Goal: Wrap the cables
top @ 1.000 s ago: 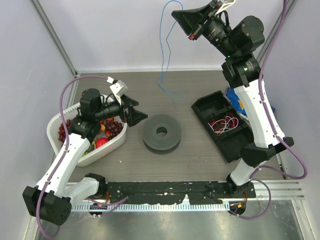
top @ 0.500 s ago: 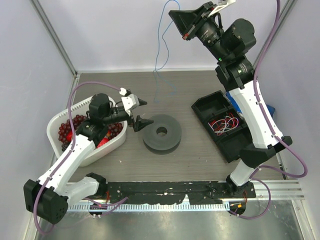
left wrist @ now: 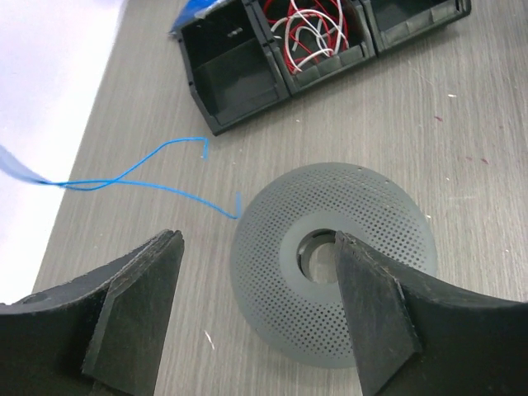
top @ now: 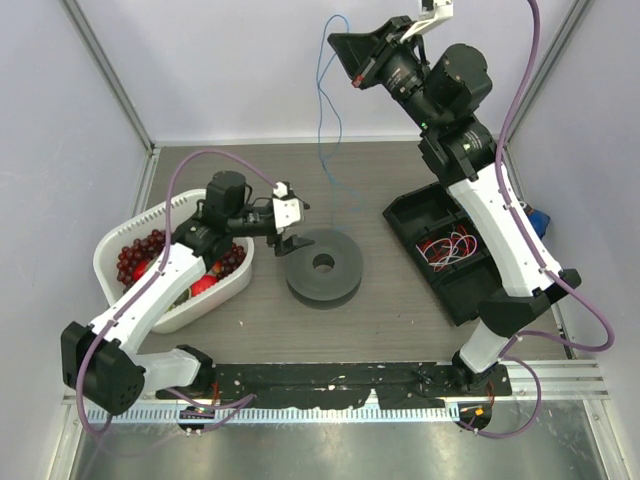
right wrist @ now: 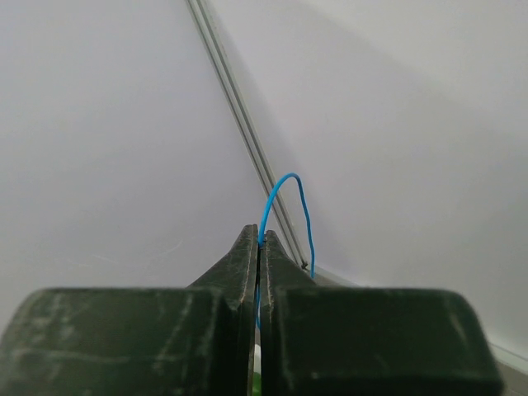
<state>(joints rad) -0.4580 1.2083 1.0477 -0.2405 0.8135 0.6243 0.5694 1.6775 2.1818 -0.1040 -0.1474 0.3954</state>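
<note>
A thin blue cable hangs from my right gripper, which is raised high at the back and shut on the cable's upper end. The cable's lower end lies on the table just behind the grey perforated spool. My left gripper is open and empty, well above the table at the spool's left edge. In the left wrist view its fingers straddle the left part of the spool.
A white basket of red fruit stands at the left under the left arm. A black compartment tray with red and white wires stands at the right. A blue item lies behind the right arm.
My left gripper moved right from the basket to the spool's left edge. My right gripper sank slightly and shifted left, and the hanging cable swung with it.
</note>
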